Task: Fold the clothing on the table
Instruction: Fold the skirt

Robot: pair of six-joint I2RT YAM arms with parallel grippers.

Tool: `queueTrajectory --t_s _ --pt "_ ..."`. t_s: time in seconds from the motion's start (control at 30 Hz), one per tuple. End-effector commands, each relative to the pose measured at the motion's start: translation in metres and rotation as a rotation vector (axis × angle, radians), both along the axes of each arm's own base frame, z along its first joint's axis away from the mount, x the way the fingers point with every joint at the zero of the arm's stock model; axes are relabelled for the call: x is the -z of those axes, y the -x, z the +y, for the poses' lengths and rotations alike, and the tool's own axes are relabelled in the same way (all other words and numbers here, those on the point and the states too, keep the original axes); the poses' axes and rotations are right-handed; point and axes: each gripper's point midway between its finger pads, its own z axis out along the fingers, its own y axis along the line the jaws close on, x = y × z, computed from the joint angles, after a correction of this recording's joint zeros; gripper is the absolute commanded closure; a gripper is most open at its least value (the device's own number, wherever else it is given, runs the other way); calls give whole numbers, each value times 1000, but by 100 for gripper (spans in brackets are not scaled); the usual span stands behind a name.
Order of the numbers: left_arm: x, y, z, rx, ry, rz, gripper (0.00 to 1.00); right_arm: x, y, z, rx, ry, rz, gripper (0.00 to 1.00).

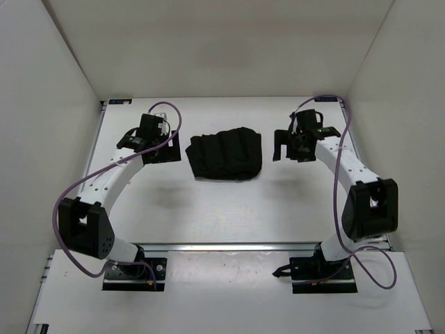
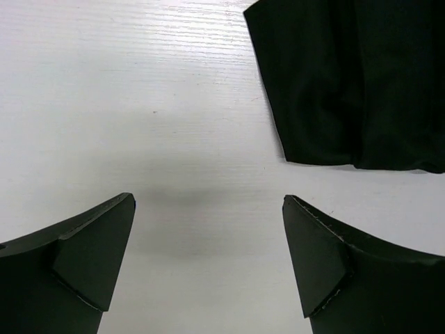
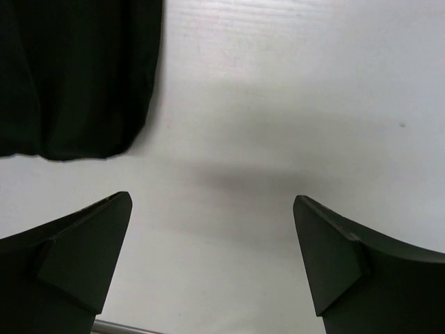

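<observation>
Clothing (image 1: pixel 227 154): compact black heap, middle of desk (image 1: pixel 208 209), between your arms. Left jaws spread wide, empty, just beside its left edge. Right jaws likewise, near right edge. Purple cables (image 1: pixel 336 195) loop along both arms. Wrist views show bare desk under jaws; top view alone shows whole heap.

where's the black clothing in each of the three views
top external: clothing, centre of picture.
left wrist: upper right, beyond the open left tool.
right wrist: upper left, beyond the open right tool.
shared landmark: white table around its edge.
</observation>
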Motion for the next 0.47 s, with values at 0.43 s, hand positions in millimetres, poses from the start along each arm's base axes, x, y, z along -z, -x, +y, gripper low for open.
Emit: queueTrajectory --t_s 0.43 --pt "-13 26 -7 42 67 -41 1 -48 7 -22 36 -14 -281 1"
